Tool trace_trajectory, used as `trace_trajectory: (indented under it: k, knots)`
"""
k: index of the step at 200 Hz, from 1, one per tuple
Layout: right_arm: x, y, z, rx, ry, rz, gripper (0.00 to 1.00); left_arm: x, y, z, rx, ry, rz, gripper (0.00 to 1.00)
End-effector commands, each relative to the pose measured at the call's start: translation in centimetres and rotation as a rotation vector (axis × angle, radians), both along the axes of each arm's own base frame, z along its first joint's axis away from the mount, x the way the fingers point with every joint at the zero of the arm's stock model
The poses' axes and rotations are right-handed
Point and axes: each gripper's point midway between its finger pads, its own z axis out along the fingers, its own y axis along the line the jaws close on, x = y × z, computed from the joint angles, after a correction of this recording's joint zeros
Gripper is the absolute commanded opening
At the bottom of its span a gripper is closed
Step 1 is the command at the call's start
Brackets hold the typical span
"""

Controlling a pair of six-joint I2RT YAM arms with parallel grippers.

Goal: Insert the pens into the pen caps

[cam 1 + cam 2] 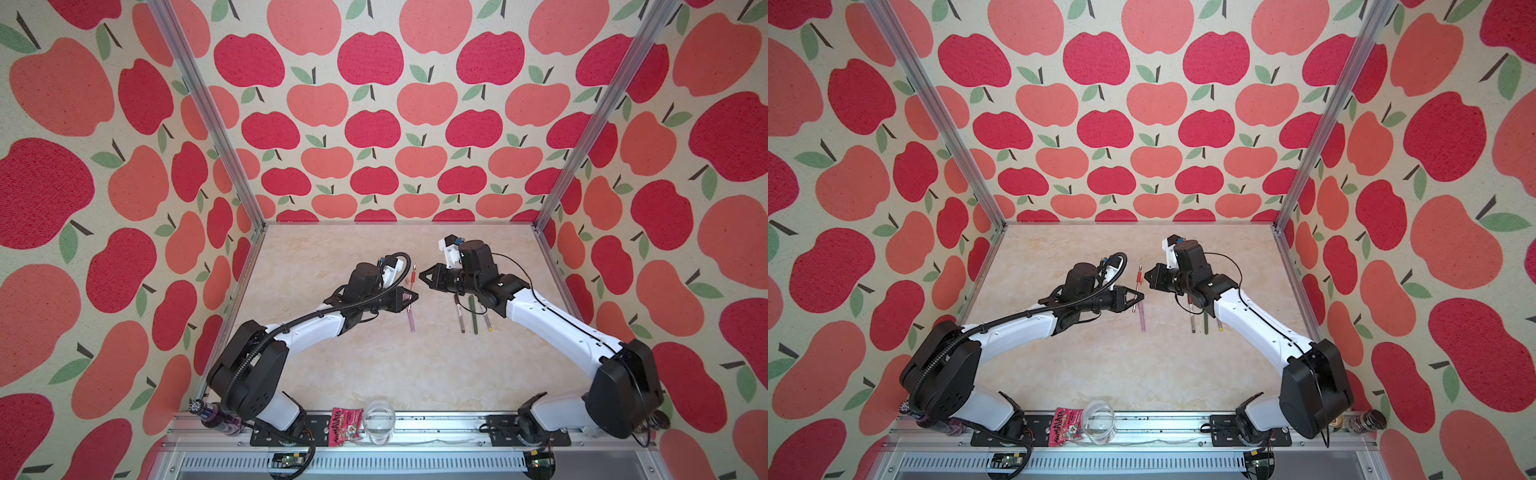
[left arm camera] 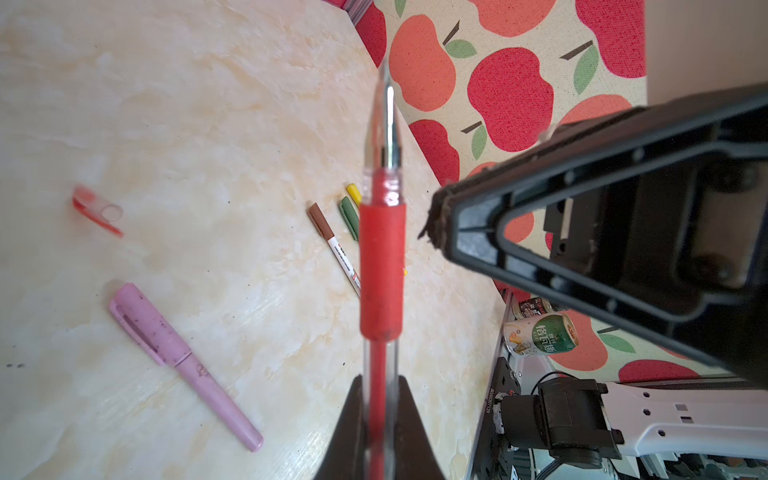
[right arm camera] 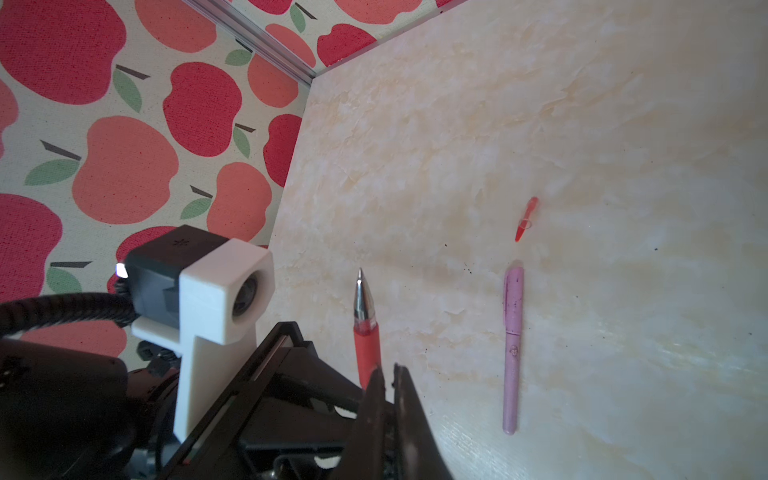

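Currently on hand, item by item.

- **Red pen** (image 2: 381, 257): uncapped and lifted off the desk (image 2: 208, 104). Your left pincer (image 1: 414, 296) is clamped on the clear barrel behind the red grip. The long axis runs toward the back wall, metal tip leading.
- **Red cap** (image 2: 97, 210): loose and flat on the desk, just past the capped end of the lilac pen (image 2: 183, 361) and roughly in line with it. It lies below the held pen and off to one side.
- **Right pincer** (image 3: 388, 370): jaws together, holding nothing, near the pen's tip.
- **Judgement:** both pincers are near the cap, but only your right one is free. It would have to open and drop to the desk.
- **Other stock:** brown-capped white pen (image 2: 332, 243), green pen (image 2: 349, 216) and yellow-capped pen (image 2: 354, 194), side by side and partly beneath the right arm.
- **Views:** both wrist views show the cap plainly. In both top views it is too small and too close to the left pincer to pick out surely.
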Motion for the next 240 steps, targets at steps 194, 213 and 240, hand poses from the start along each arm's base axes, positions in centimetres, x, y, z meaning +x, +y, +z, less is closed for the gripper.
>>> trace_trajectory:
  k: [194, 213, 240]
  knots:
    - [10.5, 2.1, -11.5, -0.603, 0.053, 0.237, 0.63, -1.3, 10.5, -0.7, 0.116, 0.143, 0.354, 0.03]
    - [11.7, 2.7, -13.2, -0.645, 0.059, 0.257, 0.64, -1.4, 10.3, -0.9, 0.105, 0.152, 0.336, 0.03]
    - [13.1, 3.2, -15.7, -0.701, 0.081, 0.282, 0.61, -1.6, 9.6, -1.0, 0.083, 0.166, 0.293, 0.03]
